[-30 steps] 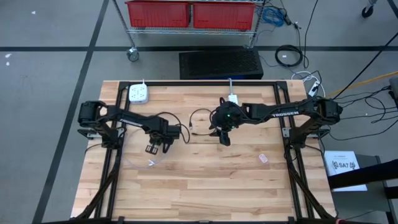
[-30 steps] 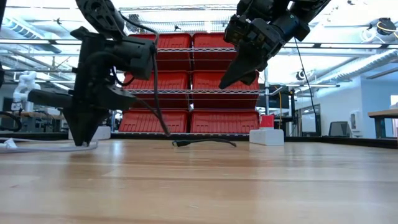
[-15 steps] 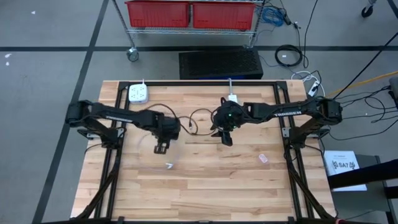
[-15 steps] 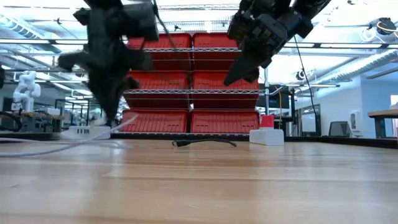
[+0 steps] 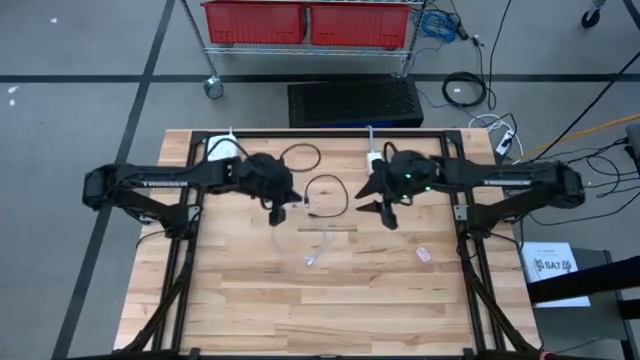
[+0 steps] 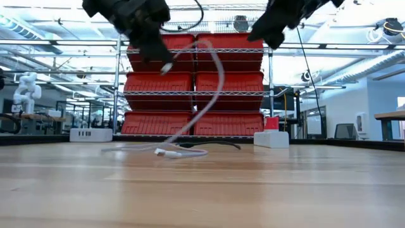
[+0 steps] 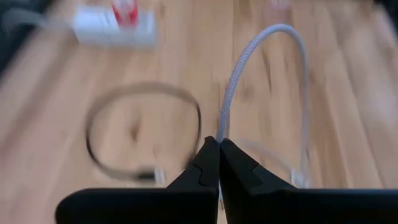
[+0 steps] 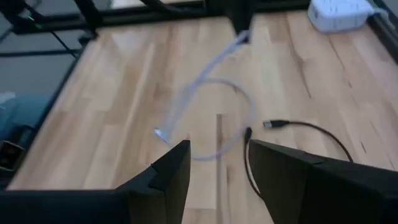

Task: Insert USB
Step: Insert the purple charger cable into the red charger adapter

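My left gripper [image 5: 282,208] hangs high over the table's middle, shut on a white braided USB cable [image 6: 215,69]. The cable arches out from the fingers and drops to the table, where its free plug end [image 6: 161,152] lies. My right gripper [image 8: 217,171] hovers open to the right of it [image 5: 377,203] with nothing between its fingers. A black cable [image 8: 311,134] lies looped on the wood, its plug [image 8: 273,124] free. A white adapter [image 6: 272,139] stands on the table at the far side. My left gripper pinches the white cable close to one end [image 7: 221,134] between its two fingertips. The fingers slant downward toward the table's right. The held end is lifted clear; the cable curves up and away slack, and its other end [image 7: 301,180] rests on the table.
A white power strip [image 8: 342,14] sits at the far left, partly under my left arm. A small pink piece [image 5: 424,255] lies on the wood at the right. The near half of the table [image 5: 330,310] is bare wood. Red bins [image 6: 190,79] fill shelves beyond the far edge.
My left gripper has risen from the table with the white cable's end, moving toward the far and right edges and tipping from pointing down to slanting. The cable has been dragged rightward, its free end staying on the wood. My right gripper has risen and drawn back right, still open.
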Robot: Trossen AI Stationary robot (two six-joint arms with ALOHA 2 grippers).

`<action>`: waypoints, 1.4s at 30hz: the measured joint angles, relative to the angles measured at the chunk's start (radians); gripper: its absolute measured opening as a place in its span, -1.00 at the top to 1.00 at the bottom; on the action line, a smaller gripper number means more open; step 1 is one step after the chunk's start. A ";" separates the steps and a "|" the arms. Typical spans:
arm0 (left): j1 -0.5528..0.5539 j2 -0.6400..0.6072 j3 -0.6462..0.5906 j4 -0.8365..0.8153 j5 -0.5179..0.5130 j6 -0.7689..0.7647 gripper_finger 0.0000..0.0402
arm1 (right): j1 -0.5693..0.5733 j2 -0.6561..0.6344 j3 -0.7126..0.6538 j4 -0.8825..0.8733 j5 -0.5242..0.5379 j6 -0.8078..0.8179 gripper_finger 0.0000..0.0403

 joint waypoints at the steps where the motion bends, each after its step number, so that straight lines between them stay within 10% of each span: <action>1: 0.006 0.000 0.000 0.041 0.002 -0.007 0.99 | 0.005 -0.017 0.000 -0.009 0.006 0.005 0.23; 9: 0.051 0.017 0.000 0.294 0.016 -0.024 0.99 | 0.019 -0.073 -0.058 -0.272 0.541 0.222 0.23; 21: 0.165 0.145 0.000 0.576 0.131 -0.049 1.00 | -0.230 -0.072 -0.523 0.291 0.583 0.485 0.72; 28: 0.241 0.237 0.000 0.746 0.317 -0.075 1.00 | -0.292 -0.076 -0.610 0.509 0.429 0.464 0.98; 36: 0.280 0.365 0.000 0.994 0.687 -0.130 1.00 | -0.279 -0.107 -0.604 0.877 0.010 0.361 0.84; 42: 0.285 0.446 0.000 1.120 0.837 -0.219 1.00 | -0.279 -0.105 -0.589 1.040 -0.091 0.311 0.61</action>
